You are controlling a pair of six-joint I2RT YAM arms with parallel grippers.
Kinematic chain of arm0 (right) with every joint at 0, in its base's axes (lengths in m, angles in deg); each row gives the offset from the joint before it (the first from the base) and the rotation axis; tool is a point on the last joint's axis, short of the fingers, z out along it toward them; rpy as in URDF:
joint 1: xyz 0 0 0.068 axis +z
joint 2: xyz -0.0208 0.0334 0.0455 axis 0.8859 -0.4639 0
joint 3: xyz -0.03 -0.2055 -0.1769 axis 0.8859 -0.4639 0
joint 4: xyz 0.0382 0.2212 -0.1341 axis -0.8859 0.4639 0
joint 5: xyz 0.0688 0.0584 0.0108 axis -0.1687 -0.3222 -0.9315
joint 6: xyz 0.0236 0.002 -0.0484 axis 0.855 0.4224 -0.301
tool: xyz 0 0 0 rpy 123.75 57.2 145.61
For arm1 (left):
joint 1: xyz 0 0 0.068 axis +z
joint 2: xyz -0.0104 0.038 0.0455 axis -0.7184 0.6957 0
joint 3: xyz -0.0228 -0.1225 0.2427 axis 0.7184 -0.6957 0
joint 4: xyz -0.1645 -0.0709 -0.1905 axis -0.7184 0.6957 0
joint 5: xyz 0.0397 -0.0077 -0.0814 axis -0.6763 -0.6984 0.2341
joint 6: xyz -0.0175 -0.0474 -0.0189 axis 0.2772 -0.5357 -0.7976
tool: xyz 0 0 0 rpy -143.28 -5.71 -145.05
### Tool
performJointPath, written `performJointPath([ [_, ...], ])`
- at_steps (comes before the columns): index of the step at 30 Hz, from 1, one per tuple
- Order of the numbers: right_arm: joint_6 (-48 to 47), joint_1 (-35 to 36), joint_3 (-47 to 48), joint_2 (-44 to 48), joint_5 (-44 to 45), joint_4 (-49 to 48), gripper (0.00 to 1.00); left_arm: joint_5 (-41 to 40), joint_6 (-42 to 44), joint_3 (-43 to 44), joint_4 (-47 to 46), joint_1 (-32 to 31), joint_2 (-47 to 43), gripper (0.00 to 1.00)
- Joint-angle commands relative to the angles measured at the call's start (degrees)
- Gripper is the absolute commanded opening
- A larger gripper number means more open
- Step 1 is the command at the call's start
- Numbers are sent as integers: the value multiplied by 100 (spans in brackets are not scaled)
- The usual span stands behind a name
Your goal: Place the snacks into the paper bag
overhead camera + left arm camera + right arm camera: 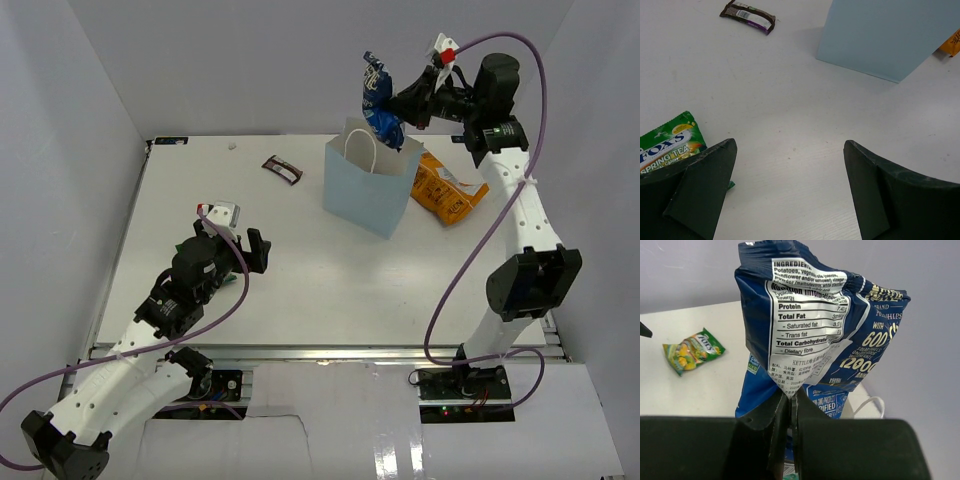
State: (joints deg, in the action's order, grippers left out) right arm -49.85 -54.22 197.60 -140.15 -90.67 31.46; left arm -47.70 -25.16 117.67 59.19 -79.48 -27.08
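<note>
Pinching the blue chip bag, the right gripper is dangling it at the paper bag's mouth, where it is risking snagging the rim and tipping the paper bag. Well left of that, the left gripper is hanging open.

Top camera: high, behind the arm bases, looking down on the whole table. Left wrist camera: raised, well above the tabletop, facing the far side; shares paper bag and dark brown bar with top view. Right wrist camera: raised, very close on blue-white bag; yellow-green packet also in left wrist view.
</note>
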Motion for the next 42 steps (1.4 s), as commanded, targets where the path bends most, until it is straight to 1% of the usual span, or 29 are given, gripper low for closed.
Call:
performJointPath([
  [1, 885, -146, -234, -79, -659, -1384, 8, -133, 56, -66, 37, -10, -11, 98],
  [3, 930, -199, -542, -158, -764, -1753, 8, -124, 65, -74, 46, -10, -11, 98],
  [4, 1191, -225, -639, -254, -835, -1894, 8, -124, 56, -66, 37, -10, -11, 98],
  [6, 1325, -252, -832, -360, -1062, -2062, 9, -107, 74, -66, 37, -10, -11, 98],
  [9, 1335, -252, -1279, -335, -1055, -2265, 19, -89, 74, -66, 46, -10, -11, 98],
  [10, 1291, -260, -1377, -299, -1011, -2256, 30, -80, 74, -66, 37, -10, -2, 98],
  [12, 1001, -260, -1535, -177, -784, -2090, 44, -63, 74, -66, 37, -10, -2, 98],
  [13, 957, -260, -1553, -133, -687, -1872, 55, -63, 74, -66, 37, -10, -11, 98],
  [14, 713, -278, -1554, -97, -616, -1765, 58, -63, 65, -66, 28, -10, -2, 98],
  [16, 649, -313, -1536, 52, -414, -1598, 63, -80, 30, -66, 37, -10, 33, 98],
  [20, 666, -524, -1466, 377, -80, -1273, 63, -238, -84, -66, 28, -10, 121, 98],
  [22, 701, -620, -1553, 737, 61, -1106, 63, -405, -172, -92, 28, -10, 165, 98],
  [25, 570, -744, -1711, 1378, 517, -370, 63, -931, -461, -110, 81, -10, 331, 98],
  [26, 483, -744, -1929, 1545, 762, -140, 62, -1272, -671, -92, 211, -10, 419, 98],
  [27, 377, -744, -2088, 1947, 877, 323, 62, -1415, -760, -57, 291, -10, 524, 97],
  [28, 115, -744, -2542, 2168, 966, 528, 62, -1521, -831, 47, 370, -1, 804, 94],
  [29, 52, -900, -2825, 2640, 1132, 678, 62, -1652, -971, 127, 554, 34, 972, 92],
  [31, -167, -911, -3501, 3126, 1204, 960, 62, -1724, -1138, 285, 739, 253, 1341, 91],
  [32, -230, -911, -4218, 3355, 1204, 995, 63, -1724, -1226, 434, 871, 375, 1726, 91],
  [33, -282, -911, -4573, 3810, 1186, 1013, 63, -1628, -1392, 505, 924, 707, 1903, 91],
  [34, -379, -911, -4908, 4023, 1160, 1013, 63, -1532, -1472, 558, 933, 919, 2088, 90],
  [35, -414, -911, -5216, 4182, 1108, 1013, 63, -1400, -1525, 697, 977, 1113, 2499, 90],
  [36, -450, -911, -5758, 4462, 1098, 1005, 63, -1364, -1743, 803, 1064, 1446, 2746, 90],
  [37, -511, -920, -6007, 4578, 1064, 970, 63, -1468, -1850, 935, 1335, 1553, 3019, 90],
  [38, -511, -920, -6218, 4753, 1055, 926, 64, -1634, -1981, 1276, 1512, 1615, 3639, 90],
  [39, -529, -920, -6525, 4824, 1046, 891, 64, -2001, -2122, 1436, 1696, 1668, 3941, 90],
  [40, -581, -920, -6580, 4895, 1089, 969, 64, -2127, -2263, 1559, 1916, 1677, 4231, 90],
  [42, -696, -920, -6685, 5148, 1168, 987, 64, -2163, -2281, 1822, 1962, 1721, 4889, 90],
])
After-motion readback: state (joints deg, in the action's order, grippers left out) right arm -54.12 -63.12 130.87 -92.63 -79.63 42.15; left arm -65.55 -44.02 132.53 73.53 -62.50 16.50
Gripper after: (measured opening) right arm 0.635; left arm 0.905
